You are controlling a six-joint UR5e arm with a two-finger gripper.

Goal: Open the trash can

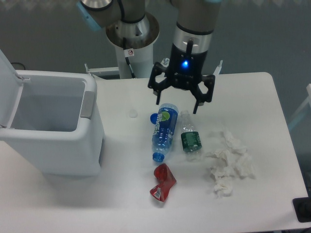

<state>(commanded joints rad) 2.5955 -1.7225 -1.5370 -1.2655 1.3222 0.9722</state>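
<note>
The trash can (53, 145) is a big white bin on the left of the table. Its lid (6, 92) is swung up at the far left edge, so the inside shows. A grey push tab (87, 103) sits on its right rim. My gripper (177, 108) hangs well to the right of the bin, over the table's middle, high above the far ends of two lying bottles. Its fingers (196, 103) are spread wide and it is open, holding nothing.
A blue bottle (164, 131) and a green-labelled clear bottle (190, 138) lie side by side below the gripper. A crushed red can (164, 182) lies nearer the front. Crumpled white tissue (230, 162) sits at the right. The robot's base column (132, 43) stands behind the table.
</note>
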